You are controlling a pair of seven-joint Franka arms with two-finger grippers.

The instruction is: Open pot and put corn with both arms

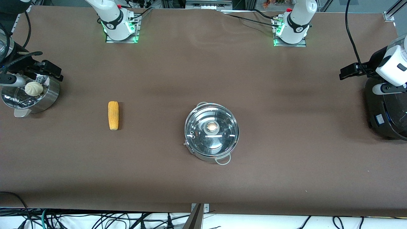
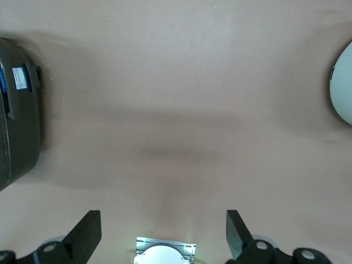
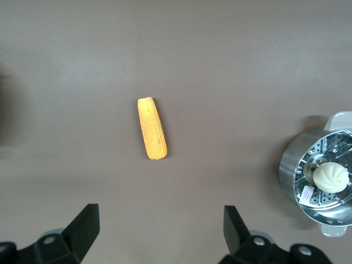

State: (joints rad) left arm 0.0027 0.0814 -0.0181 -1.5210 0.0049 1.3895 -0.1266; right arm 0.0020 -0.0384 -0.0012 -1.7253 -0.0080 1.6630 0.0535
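The steel pot (image 1: 211, 149) stands mid-table, with its glass lid (image 1: 222, 132) and knob (image 1: 212, 127) on. The yellow-orange corn (image 1: 113, 115) lies on the table toward the right arm's end, and shows in the right wrist view (image 3: 152, 128). My right gripper (image 1: 52, 70) hangs open and empty over the steamer basket's edge; in its wrist view (image 3: 160, 220) the fingers stand wide apart. My left gripper (image 1: 348, 71) hangs open and empty over the table beside the black cooker; its wrist view (image 2: 163, 220) shows bare table between the fingers.
A perforated steamer basket (image 1: 47, 95) (image 3: 291, 170) holding a pale bun (image 1: 33, 88) (image 3: 330, 175) stands at the right arm's end. A large black cooker (image 1: 386, 111) (image 2: 16, 126) stands at the left arm's end. A pale round edge (image 2: 344, 82) that I cannot identify shows in the left wrist view.
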